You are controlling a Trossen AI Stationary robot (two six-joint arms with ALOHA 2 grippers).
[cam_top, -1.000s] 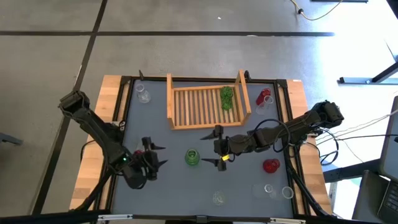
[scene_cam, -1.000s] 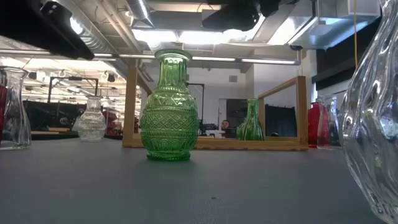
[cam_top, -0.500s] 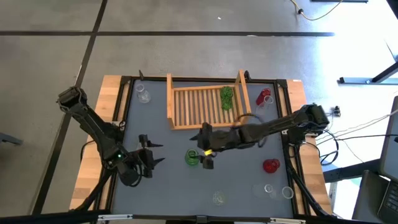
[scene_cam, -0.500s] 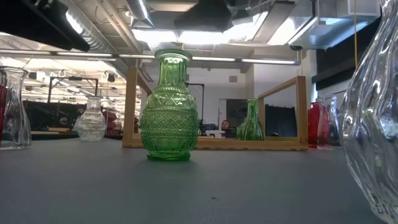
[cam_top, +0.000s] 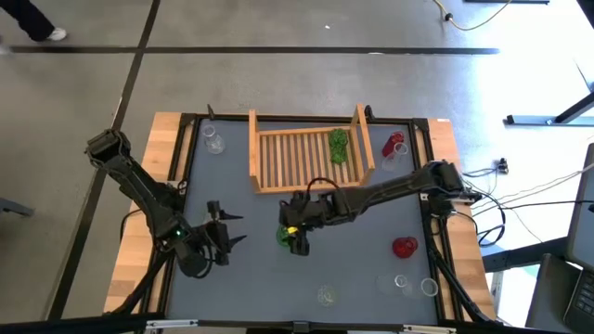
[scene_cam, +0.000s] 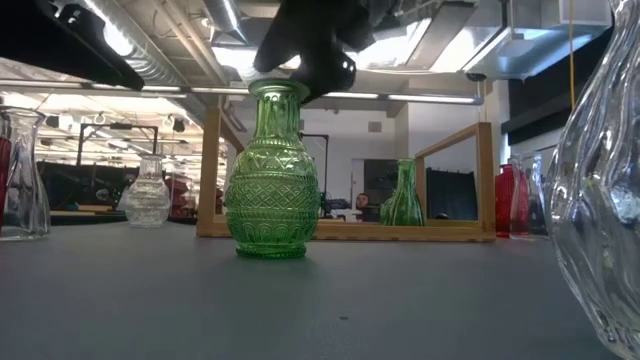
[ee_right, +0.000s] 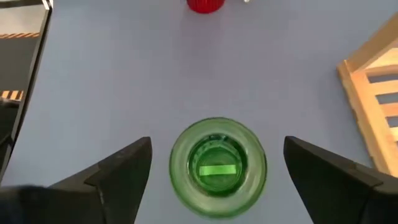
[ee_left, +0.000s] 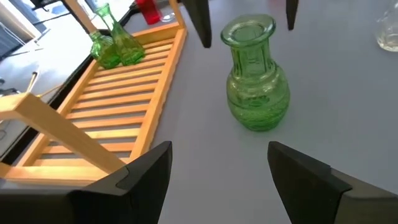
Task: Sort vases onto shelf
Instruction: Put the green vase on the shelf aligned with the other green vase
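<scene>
Green vase (cam_top: 287,236) upright on table; right gripper (cam_top: 295,235) spread wide above its mouth, not touching.

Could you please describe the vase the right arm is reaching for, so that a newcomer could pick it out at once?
Start at the light wooden slatted shelf at the table's far side, then look just in front of its open edge. There a green cut-glass vase with a round belly stands upright on the grey mat, with the open right gripper poised directly above its mouth. The only other two green vases stand on the shelf.

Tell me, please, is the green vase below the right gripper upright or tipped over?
Upright: the green vase stands on its base, mouth up, between the right gripper's open fingers.
</scene>
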